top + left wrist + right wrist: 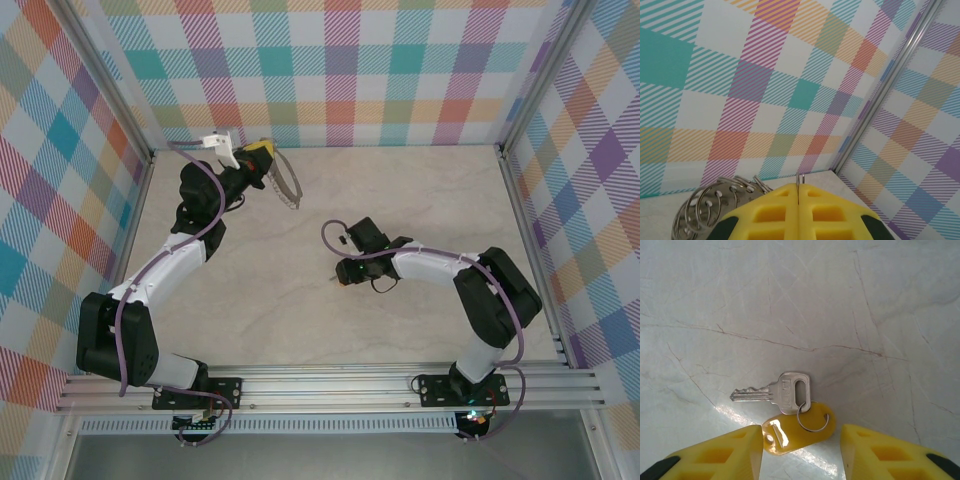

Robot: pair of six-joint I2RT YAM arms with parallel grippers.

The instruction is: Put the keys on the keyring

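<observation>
Key: small silver metal key (785, 392) with a yellow-orange plastic tag (790, 432), flat on the pale marbled desk (420, 200) near its centre, blade toward 9 o'clock in the right wrist view.
Right claw (801, 440): part open, straddling the tag.
Keyring: large thin grey metal ring (291, 188) fringed with silvery loops, aloft at 11 o'clock.
Left claw (798, 192): clamped on the ring's wire.
Risk: we judge the flat key may skid, or the tag alone get caught.
Surroundings: plaid back wall (340, 70) crowds the ring; ring and key well apart.
</observation>
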